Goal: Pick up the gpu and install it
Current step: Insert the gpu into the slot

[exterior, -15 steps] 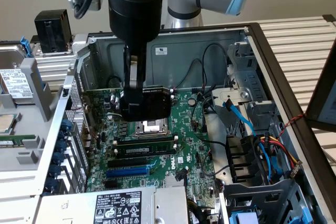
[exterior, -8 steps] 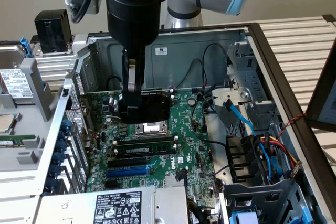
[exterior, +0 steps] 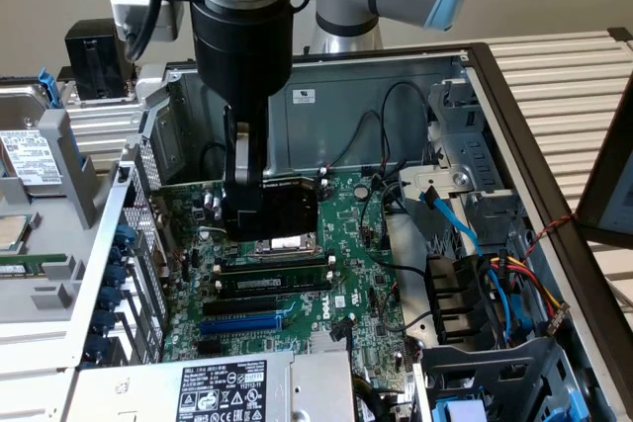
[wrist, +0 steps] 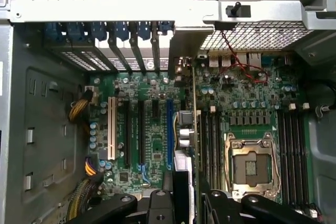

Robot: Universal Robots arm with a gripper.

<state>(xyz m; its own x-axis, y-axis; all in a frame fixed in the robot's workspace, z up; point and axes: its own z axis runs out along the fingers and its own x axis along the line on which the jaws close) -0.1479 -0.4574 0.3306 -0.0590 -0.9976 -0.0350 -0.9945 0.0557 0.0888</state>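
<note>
A plain beige wall is seen behind the workspace. A white slatted surface [exterior: 564, 76] runs along the exterior view's right of an open computer case [exterior: 396, 96] of grey sheet metal, laid on its side.

Inside the case, the gpu [exterior: 292, 207] is clamped between the fingers of the gripper [exterior: 259, 219] and hangs upright over the large green motherboard [exterior: 336, 274]. Whether its lower edge touches the board cannot be told. In the exterior view its black, blocky fan face is turned toward the camera, in front of the CPU socket [exterior: 287, 242].

In the wrist view the gpu [wrist: 185, 129] is seen edge-on as a thin green card, with its long silver end bracket [wrist: 181, 40] reaching toward the case's rear wall. The black gripper [wrist: 186, 198] is closed on it from both sides.

The card stands between a blue expansion slot [wrist: 169, 124] and the square, metal-framed CPU socket [wrist: 252, 166]. Long dark memory slots [wrist: 291, 145] lie beyond the socket. Black slots and a white slot [wrist: 111, 129] are set farther off on the motherboard [wrist: 152, 145].

Blue plastic latches [wrist: 105, 30] line the rear openings beside a perforated metal mesh [wrist: 252, 35].

At the exterior view's right, a blue cable [exterior: 450, 214] and a bundle of red, yellow and black wires [exterior: 524, 279] are draped among the drive bays. A labelled power supply [exterior: 223, 387] sits near the lower edge.
</note>
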